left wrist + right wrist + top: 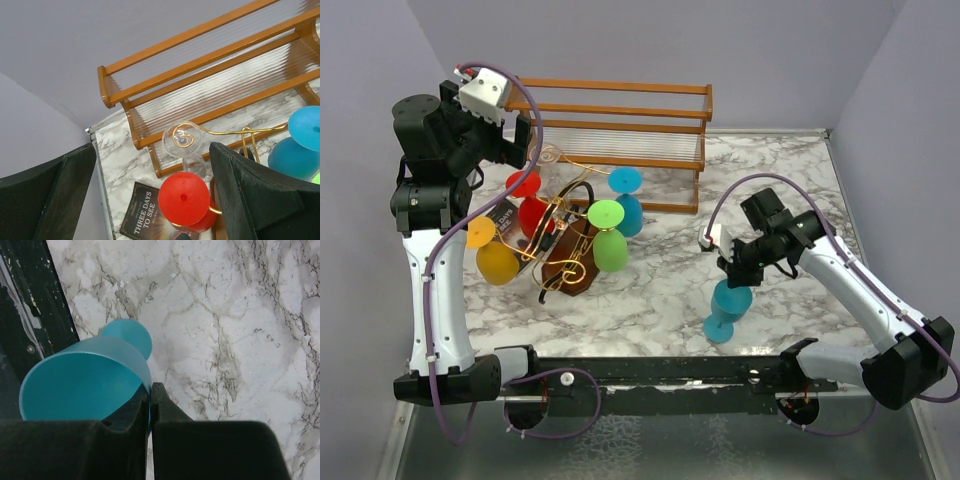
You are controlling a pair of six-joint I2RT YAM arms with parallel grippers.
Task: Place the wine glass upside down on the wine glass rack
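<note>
A teal wine glass stands mouth up and a little tilted near the table's front edge, right of centre. My right gripper is shut on its rim. In the right wrist view one finger is inside the bowl and one outside, at the gripper. I cannot tell whether its foot touches the marble. The gold wire rack on a dark wooden base stands left of centre. My left gripper is open and empty, above the rack's back left, over a red glass.
The rack holds upside-down red, orange, green, blue and clear glasses. An orange-brown slatted wooden frame stands behind it. A dark book lies at the rack's left.
</note>
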